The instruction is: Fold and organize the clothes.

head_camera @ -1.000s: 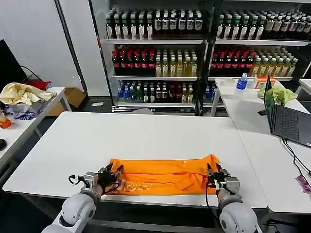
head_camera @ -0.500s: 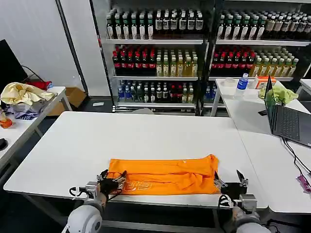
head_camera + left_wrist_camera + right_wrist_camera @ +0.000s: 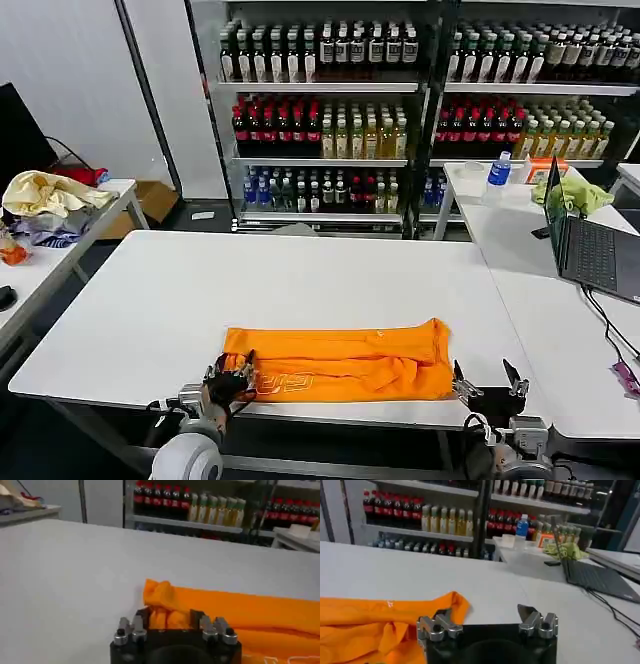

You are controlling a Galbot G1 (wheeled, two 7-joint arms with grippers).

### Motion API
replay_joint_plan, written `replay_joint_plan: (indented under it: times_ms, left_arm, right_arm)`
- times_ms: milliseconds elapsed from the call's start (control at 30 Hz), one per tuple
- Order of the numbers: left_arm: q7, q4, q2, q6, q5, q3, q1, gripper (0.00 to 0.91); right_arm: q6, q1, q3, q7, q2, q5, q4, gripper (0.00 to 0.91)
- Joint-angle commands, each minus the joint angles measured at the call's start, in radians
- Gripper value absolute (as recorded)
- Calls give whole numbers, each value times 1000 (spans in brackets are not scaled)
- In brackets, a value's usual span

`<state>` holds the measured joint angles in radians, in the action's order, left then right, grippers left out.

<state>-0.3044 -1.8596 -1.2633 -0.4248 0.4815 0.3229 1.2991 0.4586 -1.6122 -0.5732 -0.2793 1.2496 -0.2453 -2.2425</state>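
Orange T-shirt [image 3: 340, 362] lies folded into a flat band at lower centre of the table [image 3: 300, 290], my left end effector [image 3: 228, 382] closed on its left end, right end effector [image 3: 488, 385] apart just off its right end, likely for the next fold.

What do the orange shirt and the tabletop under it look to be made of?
The orange T-shirt looks like soft matte knit, likely cotton: it bunches into limp wrinkles at the folded end. The table looks like smooth white laminate with a faint sheen; the exact material is unclear.
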Motion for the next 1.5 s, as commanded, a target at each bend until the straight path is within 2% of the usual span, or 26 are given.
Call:
replay_joint_plan:
  times_ms: [33, 367, 767, 1000, 1200, 1500]
  left_arm:
    - [-11, 8, -24, 9, 89, 24, 9, 10]
    - [7, -27, 28, 5, 293, 155, -2, 10]
    - [28, 3, 290, -24, 435, 394, -21, 10]
    - [48, 61, 389, -30, 491, 482, -49, 10]
    - [26, -5, 379, -75, 626, 472, -62, 10]
    - [-29, -148, 271, -127, 773, 338, -56, 10]
  right_arm:
    - [-4, -20, -12, -1, 1, 2, -14, 907]
    - [6, -18, -24, -7, 1, -13, -22, 907]
    - [13, 7, -16, -9, 8, -22, -11, 907]
    - [16, 18, -10, -9, 7, -26, -8, 907]
    - [16, 19, -1, -10, 12, -25, 0, 907]
    - [16, 39, 22, -13, 15, -16, 41, 907]
